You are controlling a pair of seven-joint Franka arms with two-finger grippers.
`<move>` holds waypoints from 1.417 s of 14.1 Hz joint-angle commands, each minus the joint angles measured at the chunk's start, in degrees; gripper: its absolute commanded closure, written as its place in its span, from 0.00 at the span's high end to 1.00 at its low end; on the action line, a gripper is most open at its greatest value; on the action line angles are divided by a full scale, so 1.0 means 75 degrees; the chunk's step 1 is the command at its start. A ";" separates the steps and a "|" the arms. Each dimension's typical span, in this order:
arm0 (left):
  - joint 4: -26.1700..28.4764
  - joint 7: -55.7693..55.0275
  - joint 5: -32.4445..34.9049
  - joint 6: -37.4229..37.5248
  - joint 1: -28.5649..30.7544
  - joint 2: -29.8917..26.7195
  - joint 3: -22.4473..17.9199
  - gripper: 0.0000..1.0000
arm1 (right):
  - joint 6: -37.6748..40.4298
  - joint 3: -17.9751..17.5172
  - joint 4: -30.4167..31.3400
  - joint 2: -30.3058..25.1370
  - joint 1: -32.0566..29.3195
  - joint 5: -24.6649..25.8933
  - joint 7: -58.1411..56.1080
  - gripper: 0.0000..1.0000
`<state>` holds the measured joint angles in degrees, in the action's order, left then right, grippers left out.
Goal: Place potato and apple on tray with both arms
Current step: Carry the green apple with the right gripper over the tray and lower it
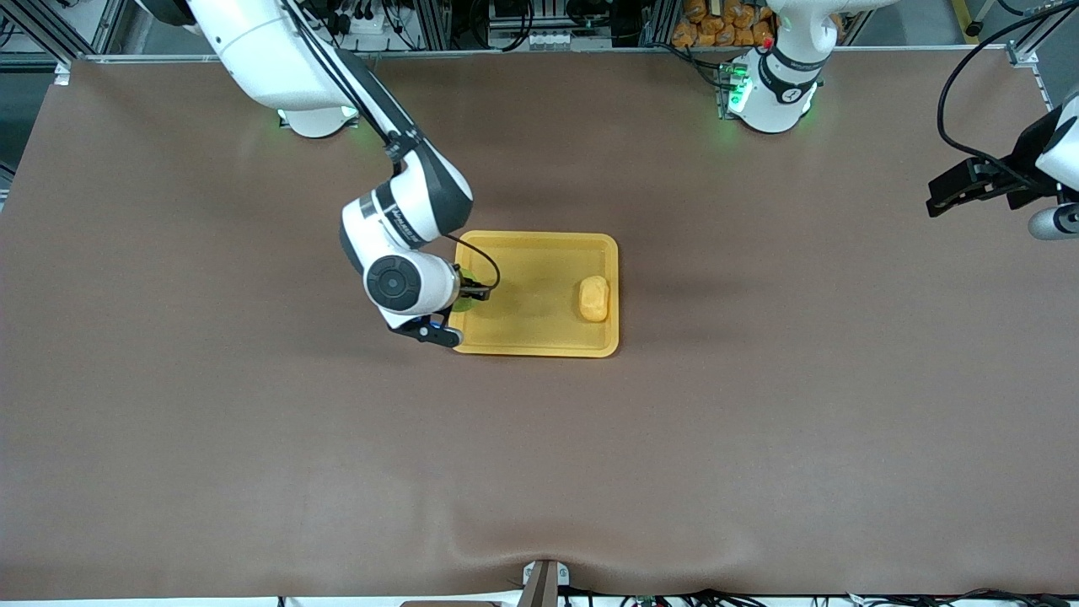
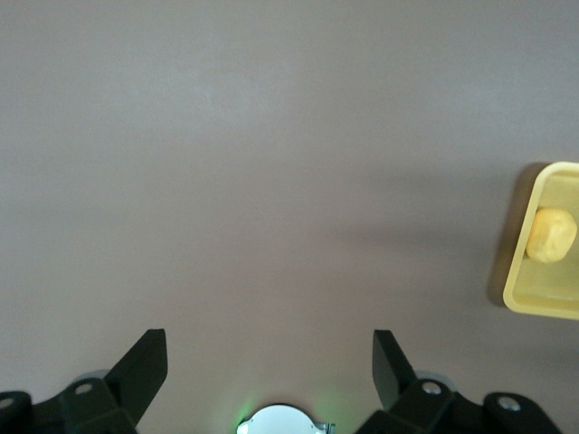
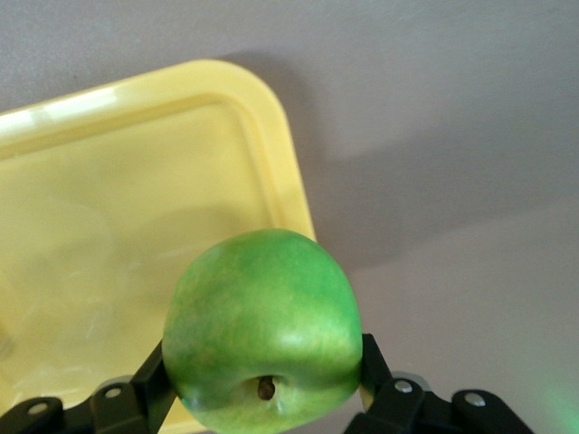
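Note:
The yellow-orange tray point(image 1: 539, 237) lies mid-table. The potato point(image 1: 593, 298) lies on it, near the rim toward the left arm's end. My right gripper point(image 1: 465, 295) is shut on the green apple point(image 1: 463, 304) and holds it over the tray's edge toward the right arm's end. In the right wrist view the apple point(image 3: 262, 330) fills the space between the fingers point(image 3: 154, 380) of the right gripper point(image 3: 262, 366), above a corner of the tray point(image 3: 136, 181). My left gripper point(image 1: 957, 190) waits open and empty above the table's left-arm end; its wrist view shows the gripper point(image 2: 269, 360), the tray point(image 2: 543, 303) and the potato point(image 2: 552, 235).
Brown cloth covers the table point(image 1: 253, 438). The arm bases point(image 1: 771, 93) stand along the edge farthest from the front camera. A small bracket point(image 1: 544, 582) sits at the nearest table edge.

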<state>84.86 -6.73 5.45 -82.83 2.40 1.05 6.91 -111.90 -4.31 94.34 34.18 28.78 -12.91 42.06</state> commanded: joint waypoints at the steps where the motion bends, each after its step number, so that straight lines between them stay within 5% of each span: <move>1: 0.0672 0.0124 -0.0117 0.0029 -0.0461 -0.0583 -0.0406 1.00 | -0.0091 0.0083 -0.0074 0.0118 0.0146 -0.0212 0.0145 0.00; 9: 0.0896 0.0182 -0.0492 0.0017 -0.0590 -0.0924 -0.0382 1.00 | -0.0665 0.0083 -0.0063 0.0552 0.0569 -0.0212 0.0802 0.02; 10: 0.0908 0.0194 -0.0504 0.0017 -0.0636 -0.0971 -0.0405 1.00 | -0.0701 0.0094 -0.0051 0.0587 0.0557 -0.0201 0.0837 0.15; 12: 0.0966 0.0194 -0.0504 0.0005 -0.0672 -0.0995 -0.0406 1.00 | -0.0713 0.0118 -0.0097 0.0669 0.0464 -0.0224 0.1534 1.00; 17: 0.0943 0.0194 -0.0492 -0.0030 -0.0660 -0.0948 -0.0371 1.00 | -0.0433 0.0129 -0.0460 0.0576 0.0428 -0.0130 0.1786 1.00; 20: 0.0908 0.0194 -0.0492 -0.0053 -0.0649 -0.0913 -0.0371 1.00 | 0.0759 0.0153 -0.1138 0.0564 0.0206 -0.0119 0.1775 1.00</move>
<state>90.62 -6.47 2.73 -82.67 -1.99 -4.67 4.83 -111.75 -2.89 89.67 38.49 31.96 -13.65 54.65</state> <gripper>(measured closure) 0.000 0.000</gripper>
